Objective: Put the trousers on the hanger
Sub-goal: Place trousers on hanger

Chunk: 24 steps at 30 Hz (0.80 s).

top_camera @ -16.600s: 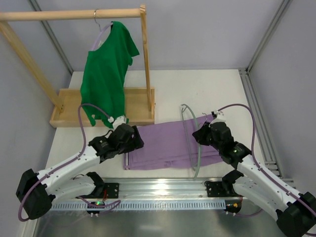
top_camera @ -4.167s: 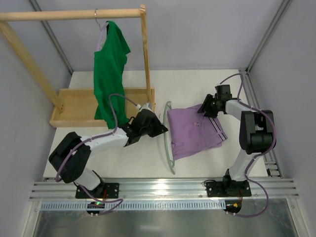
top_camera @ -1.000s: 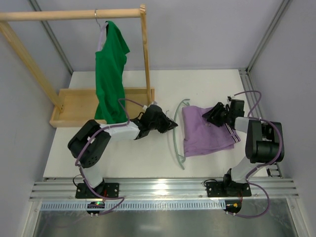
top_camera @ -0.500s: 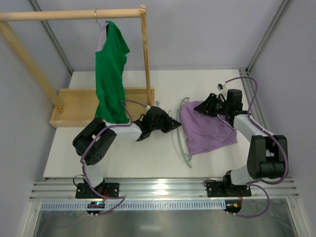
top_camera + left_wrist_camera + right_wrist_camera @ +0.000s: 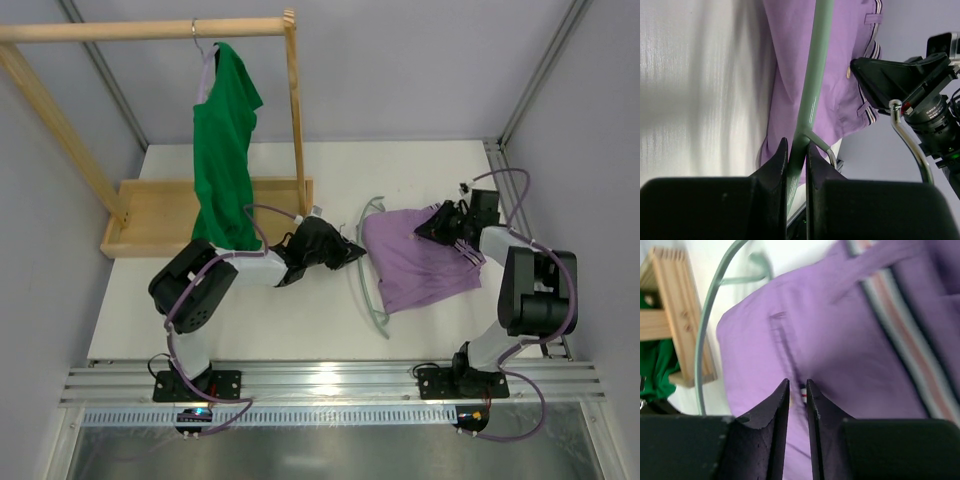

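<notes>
The lilac trousers [image 5: 415, 265] lie crumpled on the white table, right of centre, striped waistband toward the right. The pale mint hanger [image 5: 367, 300] lies along their left edge, its loop partly under the fabric. My left gripper [image 5: 350, 253] is shut on the hanger's bar; in the left wrist view its fingers pinch the hanger [image 5: 812, 85] near the hook, with the trousers [image 5: 790, 50] beyond. My right gripper [image 5: 425, 228] is over the trousers' upper edge. Its jaws [image 5: 797, 382] stand narrowly apart above the trousers [image 5: 840, 350], the hanger [image 5: 707, 310] curving at the left.
A wooden rack [image 5: 295, 110] with a box base [image 5: 150, 215] stands at the back left. A bright green top [image 5: 222, 140] hangs from its rail. Metal frame posts border the table [image 5: 250, 310], and a slotted rail [image 5: 330, 385] runs along the near edge.
The right gripper's jaws have opened a little over the trousers' fabric near the top edge, and the cloth has shifted slightly. The left gripper has moved to the hanger and closed on it.
</notes>
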Motion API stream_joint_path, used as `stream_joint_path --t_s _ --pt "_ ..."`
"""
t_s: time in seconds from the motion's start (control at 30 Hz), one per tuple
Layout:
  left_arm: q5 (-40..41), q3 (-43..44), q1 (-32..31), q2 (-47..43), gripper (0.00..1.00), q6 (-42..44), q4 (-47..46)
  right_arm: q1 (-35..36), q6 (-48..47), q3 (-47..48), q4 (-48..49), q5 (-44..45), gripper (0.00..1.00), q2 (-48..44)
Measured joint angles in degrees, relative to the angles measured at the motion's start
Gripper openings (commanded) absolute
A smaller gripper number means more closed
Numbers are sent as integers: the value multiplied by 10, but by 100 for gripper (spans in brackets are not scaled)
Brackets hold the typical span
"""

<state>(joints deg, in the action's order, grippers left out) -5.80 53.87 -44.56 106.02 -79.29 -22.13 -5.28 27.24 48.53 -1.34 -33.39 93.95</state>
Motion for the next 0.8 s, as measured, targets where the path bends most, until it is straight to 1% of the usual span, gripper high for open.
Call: stream_joint_path --t_s 0.03,0.07,0.13,0.23,0.33,0.4,0.5,0.57,0.67,0.8 --pt "2 0 0 -1 1 0 1 -14 -1 -2 -7 16 25 -9" --pt "2 0 0 -1 0 1 2 -27 -2 -3 -12 28 31 -19" --pt "2 0 0 -1 1 3 2 -45 -2 -2 -18 51 31 -33" --pt "0 4 0 -1 1 7 3 -45 -5 14 -24 61 33 -24" --pt "-4 6 0 0 1 12 3 -45 -23 27 -51 68 48 -18" --pt "-7 7 0 0 1 17 3 -47 -35 28 -75 75 54 -30" --pt "-19 21 1 4 0 37 15 -51 -54 42 -123 99 58 -56" --pt "-30 40 2 6 0 60 37 -54 -68 76 -152 112 60 -61" --pt "-36 61 2 6 0 93 71 -55 -85 122 -173 124 63 -55" --pt "-38 67 9 3 1 116 97 -55 -103 139 -184 135 65 -41"
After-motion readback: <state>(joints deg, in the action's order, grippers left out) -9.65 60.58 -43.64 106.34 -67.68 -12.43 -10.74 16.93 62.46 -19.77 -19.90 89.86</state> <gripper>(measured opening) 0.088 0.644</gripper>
